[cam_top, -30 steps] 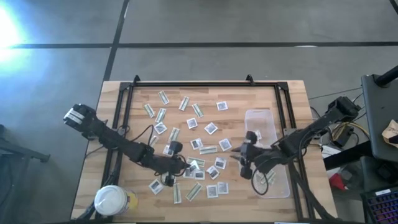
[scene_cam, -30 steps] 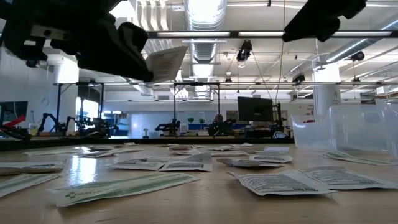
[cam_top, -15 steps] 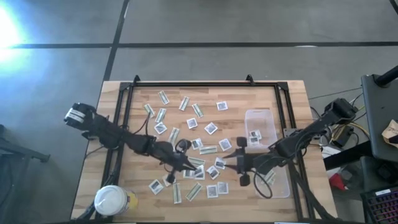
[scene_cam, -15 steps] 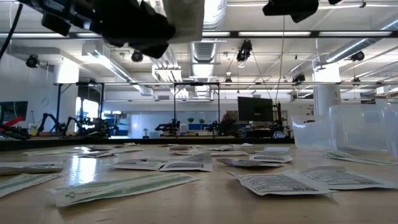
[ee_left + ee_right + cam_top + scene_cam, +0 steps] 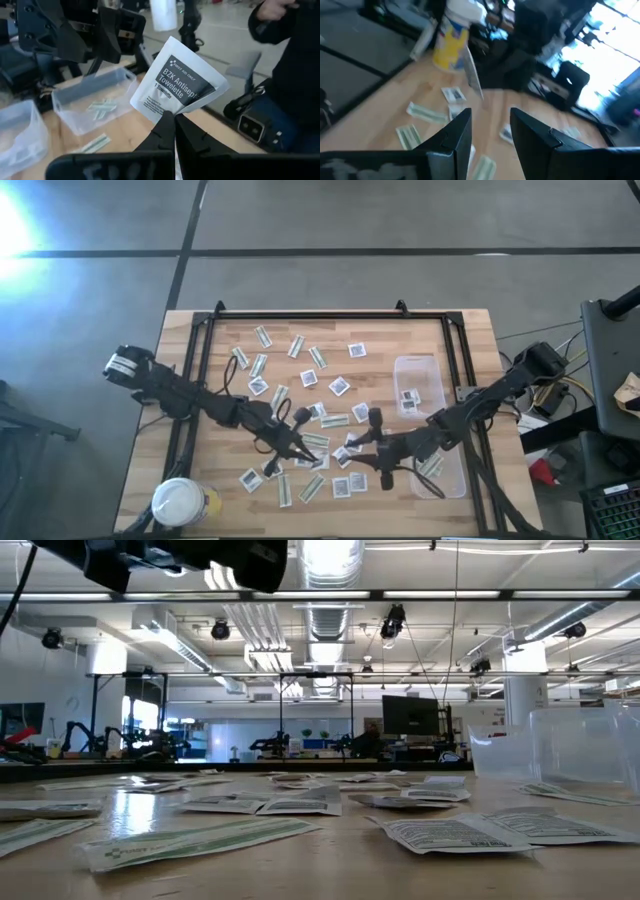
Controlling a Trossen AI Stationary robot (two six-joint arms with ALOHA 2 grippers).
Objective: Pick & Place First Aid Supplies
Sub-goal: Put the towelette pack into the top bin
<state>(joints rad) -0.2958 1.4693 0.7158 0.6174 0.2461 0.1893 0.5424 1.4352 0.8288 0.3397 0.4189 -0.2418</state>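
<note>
The first aid supplies lie scattered flat on the wooden table [image 5: 200, 330]: square white packets [image 5: 340, 386] and narrow green-and-white strips [image 5: 312, 487]. My left gripper [image 5: 305, 442] is above the table's middle, shut on one white printed towelette packet [image 5: 180, 82]. My right gripper [image 5: 358, 443] faces it from the right, open [image 5: 490, 135], a short way from the packet, which shows edge-on [image 5: 472, 75] ahead of its fingers. In the low view only a dark arm [image 5: 170, 555] shows at the top, and the held packet is out of that picture. My left gripper pinches the packet's lower edge [image 5: 167, 112] between its two fingertips. The fingers lie roughly level, pointing toward the table's right side. The packet stands up beyond the fingertips, printed face toward the wrist camera, lifted clear of the table.
A clear plastic tub [image 5: 430, 430] with a few packets inside stands at the right, seen also as tubs [image 5: 95, 100] in the left wrist view. A white-lidded jar [image 5: 180, 502] stands at the near left corner. A black frame [image 5: 330, 315] rims the table. A person [image 5: 290, 75] stands beyond it.
My left gripper has risen and gone toward the table's right with the packet, tipping from pointing down to nearly level; the packet has left the top of the low view. My right gripper has moved from over the tub toward the left gripper and tipped up toward level.
</note>
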